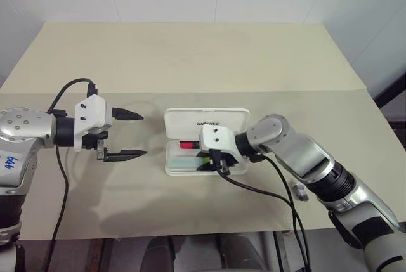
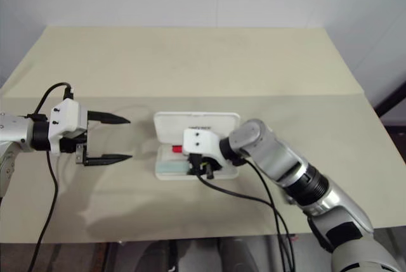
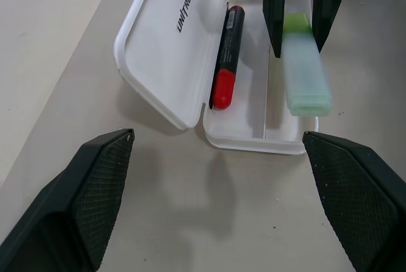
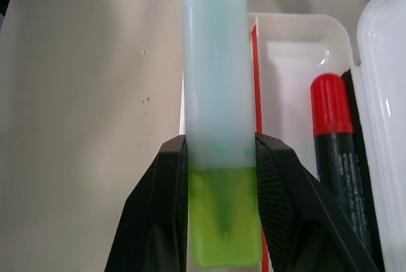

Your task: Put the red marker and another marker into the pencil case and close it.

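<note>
Our right gripper [image 4: 219,205] is clamped on the pale green highlighter [image 4: 214,88], its two black fingers [image 4: 166,212] pressing the barrel from both sides right where the pale body meets the lime-green cap. We hold it over the open pencil case [image 1: 236,169], lined up with the case's near compartment, the one farther from the raised lid; whether the highlighter already touches the tray floor we cannot tell. From the left wrist view the highlighter's far end reaches over the tray's long wall.

We see the red marker [image 3: 227,56] lying in the case's other compartment, right against the hinge side, its red cap pointing toward our left arm and its black barrel running along the lid's edge. The white lid [image 1: 206,121] stands open behind the tray, small dark lettering on its inner face. A thin red stripe runs along the tray divider beside the highlighter.

Our left gripper [image 1: 134,135] hangs released above the tabletop [image 1: 190,63], jaws spread wide, well apart from the case on its left side, its fingertips aimed toward it
</note>
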